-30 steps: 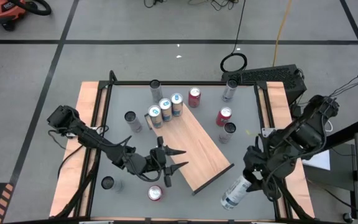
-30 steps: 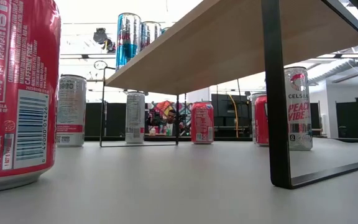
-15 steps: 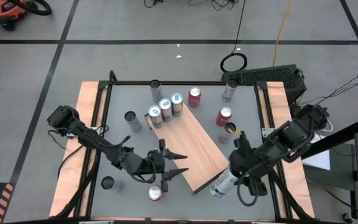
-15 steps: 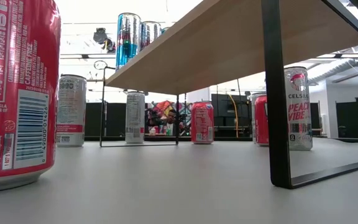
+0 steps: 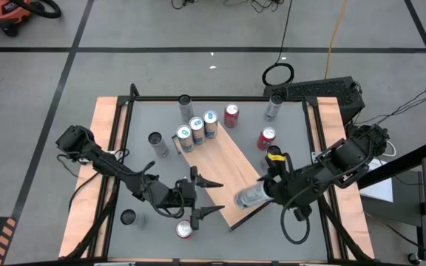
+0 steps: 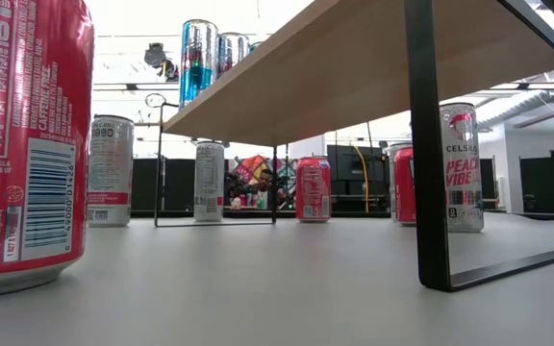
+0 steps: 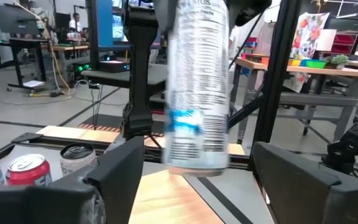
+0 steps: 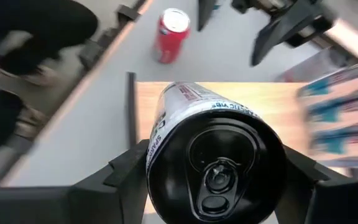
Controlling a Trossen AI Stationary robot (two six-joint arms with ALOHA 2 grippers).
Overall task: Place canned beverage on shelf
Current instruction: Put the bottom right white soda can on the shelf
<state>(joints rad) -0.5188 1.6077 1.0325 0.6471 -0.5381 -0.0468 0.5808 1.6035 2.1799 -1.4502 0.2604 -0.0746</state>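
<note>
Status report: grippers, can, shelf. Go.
Right gripper shut on white can, over shelf near edge. Left gripper open, empty, beside that edge. Three cans stand on shelf's far end; landing spot bare.

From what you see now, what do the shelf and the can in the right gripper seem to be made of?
The shelf: its top looks like light wood with a matte, flat finish; its thin black frame is probably painted metal, judging by the slim legs in the low view. The can in the right gripper looks like thin metal, likely aluminium, with a printed white wall and a black glossy lid.
</note>
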